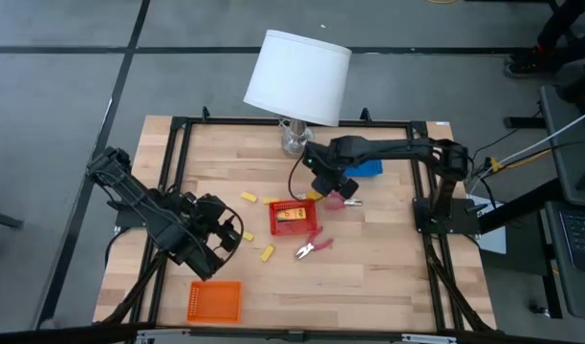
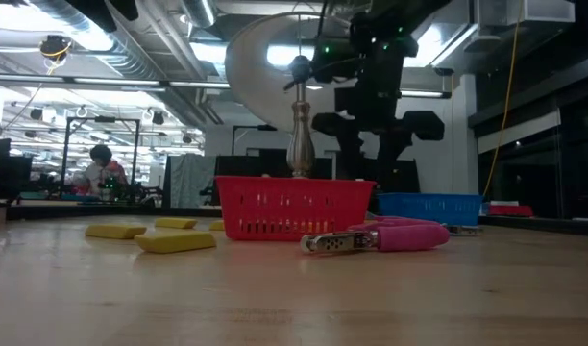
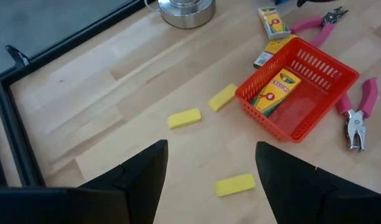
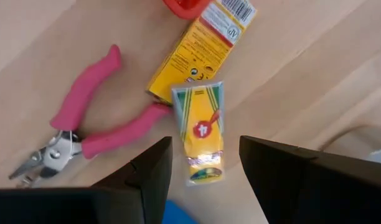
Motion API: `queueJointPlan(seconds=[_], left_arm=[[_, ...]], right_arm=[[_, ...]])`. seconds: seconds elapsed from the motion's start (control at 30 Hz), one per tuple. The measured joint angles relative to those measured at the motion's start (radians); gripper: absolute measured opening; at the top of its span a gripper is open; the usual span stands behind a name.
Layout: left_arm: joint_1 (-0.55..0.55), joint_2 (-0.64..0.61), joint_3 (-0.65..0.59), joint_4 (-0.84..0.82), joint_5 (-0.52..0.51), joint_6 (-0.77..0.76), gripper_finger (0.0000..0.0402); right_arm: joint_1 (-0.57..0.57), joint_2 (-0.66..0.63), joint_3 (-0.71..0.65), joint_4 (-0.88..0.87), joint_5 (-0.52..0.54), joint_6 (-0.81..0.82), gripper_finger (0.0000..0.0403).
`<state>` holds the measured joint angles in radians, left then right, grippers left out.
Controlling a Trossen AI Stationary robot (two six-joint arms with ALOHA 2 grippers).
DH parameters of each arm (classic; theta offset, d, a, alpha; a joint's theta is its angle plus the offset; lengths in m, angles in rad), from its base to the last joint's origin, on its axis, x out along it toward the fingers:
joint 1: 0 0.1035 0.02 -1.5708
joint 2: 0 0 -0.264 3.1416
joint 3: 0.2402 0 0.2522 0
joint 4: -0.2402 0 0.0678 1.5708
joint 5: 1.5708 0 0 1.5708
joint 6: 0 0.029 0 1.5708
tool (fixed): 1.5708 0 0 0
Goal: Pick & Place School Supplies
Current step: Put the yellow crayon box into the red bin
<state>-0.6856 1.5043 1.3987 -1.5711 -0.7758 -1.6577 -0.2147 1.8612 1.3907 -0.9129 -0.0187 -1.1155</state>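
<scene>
Right wrist view shows small crayon packet (image 4: 203, 134) flat on worktop (image 4: 302, 74), between the spread right fingers (image 4: 150, 177), overlapping larger crayon box (image 4: 200, 46), pink pliers (image 4: 84, 124) beside; high view shows left fingers (image 1: 221, 234) spread over bare wood, holding nothing.

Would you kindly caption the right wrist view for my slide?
Open right gripper hovers over a small yellow crayon packet beside pink-handled metal pliers.

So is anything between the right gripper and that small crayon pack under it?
Nothing visible. The right gripper hangs open over the small crayon pack, which lies bare on the table, resting against a pink-handled tool and a larger crayon box.
</scene>
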Motion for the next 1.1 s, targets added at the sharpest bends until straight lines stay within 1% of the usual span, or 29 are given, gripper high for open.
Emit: queueJointPlan(seconds=[0.23, 0.43, 0.6, 0.73, 0.93, 1.1], left_arm=[[0.000, 0.000, 0.000, 0.000, 0.001, 0.000, 0.0239], [0.000, 0.000, 0.000, 0.000, 0.010, -0.001, 0.0240], [-0.002, 0.000, 0.000, 0.000, 0.016, 0.002, 0.0240], [-0.002, 0.000, 0.000, 0.000, 0.016, 0.010, 0.0240], [-0.003, 0.000, 0.000, 0.000, 0.018, 0.029, 0.0240], [-0.016, 0.000, 0.000, 0.000, 0.021, 0.024, 0.0240]], right_arm=[[-0.017, 0.039, -0.005, 0.041, -0.023, -0.023, 0.0190], [-0.017, 0.084, -0.006, 0.094, 0.060, -0.016, 0.0190], [-0.019, 0.098, -0.006, 0.085, 0.050, 0.011, 0.0190], [-0.021, 0.097, -0.006, 0.082, 0.011, 0.055, 0.0191], [-0.020, 0.096, -0.047, 0.076, 0.004, 0.068, 0.0214], [-0.020, 0.097, -0.085, 0.092, 0.063, 0.068, 0.0231]])
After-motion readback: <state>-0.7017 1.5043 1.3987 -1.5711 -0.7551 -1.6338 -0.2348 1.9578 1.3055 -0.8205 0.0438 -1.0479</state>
